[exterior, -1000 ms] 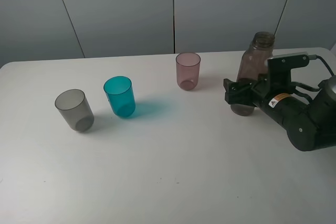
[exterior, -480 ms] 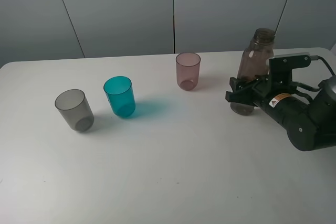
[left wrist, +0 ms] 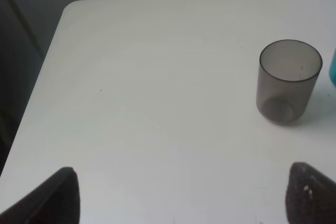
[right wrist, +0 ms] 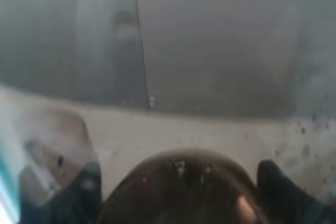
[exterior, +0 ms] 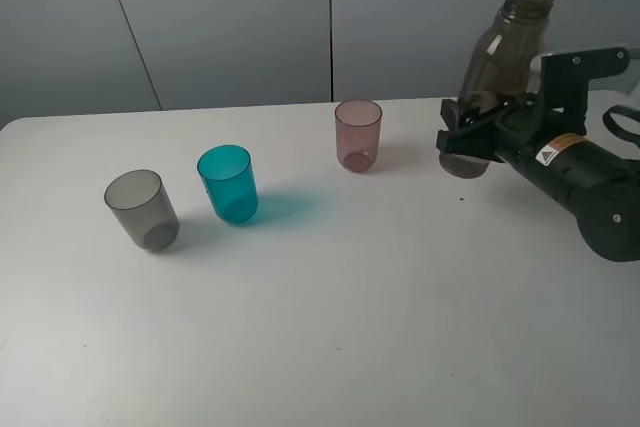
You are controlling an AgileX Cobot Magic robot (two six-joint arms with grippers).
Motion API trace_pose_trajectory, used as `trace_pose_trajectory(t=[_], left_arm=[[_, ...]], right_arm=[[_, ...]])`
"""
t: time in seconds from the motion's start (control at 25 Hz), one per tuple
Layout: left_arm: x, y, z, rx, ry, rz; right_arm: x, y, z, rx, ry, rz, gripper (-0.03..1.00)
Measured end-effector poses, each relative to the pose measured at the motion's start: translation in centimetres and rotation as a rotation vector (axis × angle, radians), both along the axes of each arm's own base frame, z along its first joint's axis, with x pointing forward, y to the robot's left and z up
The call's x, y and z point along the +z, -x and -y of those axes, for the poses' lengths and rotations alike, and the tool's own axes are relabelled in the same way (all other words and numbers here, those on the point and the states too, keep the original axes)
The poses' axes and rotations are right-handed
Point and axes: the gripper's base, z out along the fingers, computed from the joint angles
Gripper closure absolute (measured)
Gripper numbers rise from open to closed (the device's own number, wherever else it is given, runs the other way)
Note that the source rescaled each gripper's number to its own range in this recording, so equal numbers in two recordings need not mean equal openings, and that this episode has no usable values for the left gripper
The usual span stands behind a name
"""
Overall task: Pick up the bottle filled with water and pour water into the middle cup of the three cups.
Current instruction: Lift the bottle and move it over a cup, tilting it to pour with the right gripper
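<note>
I hold the tall, uncapped, smoky-brown translucent plastic bottle (exterior: pixel 505 52) clear of the white surface (exterior: pixel 320 327) at two o'clock, with the right gripper (exterior: pixel 468 142) fingers clenched low on it. Carrying it to the teal translucent tumbler (exterior: pixel 228 184) at nine o'clock could slop water or clip the pinkish tumbler (exterior: pixel 358 134) between. The water level is probably unreadable through the tint, but the base is visible. The left gripper (left wrist: pixel 184 195) fingers are spread and empty.

Cannot resolve detail on the bottle (right wrist: pixel 181 192), blurred low in frame; glimpse only a sliver of the middle cup (left wrist: pixel 333 69) at left edge.
</note>
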Motion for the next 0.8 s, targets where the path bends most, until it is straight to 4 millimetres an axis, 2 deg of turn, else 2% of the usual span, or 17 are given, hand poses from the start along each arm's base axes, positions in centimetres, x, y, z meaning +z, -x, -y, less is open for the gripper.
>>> trace_pose_trajectory(t=[0.12,0.32,0.6,0.8], left_arm=[[0.0,0.0,0.0,0.000,0.000,0.000],[0.0,0.0,0.0,0.000,0.000,0.000],[0.0,0.0,0.0,0.000,0.000,0.000],[0.0,0.0,0.0,0.000,0.000,0.000]], right_arm=[[2.5,0.4,-0.4,-0.003,0.034,0.003,0.93],[5.7,0.7,-3.3,0.093,0.158,-0.006,0.93],[7.5,0.1,-7.1,0.182,0.182,0.006,0.93],[7.4,-1.3,-10.0,0.207,0.263,0.018,0.93]])
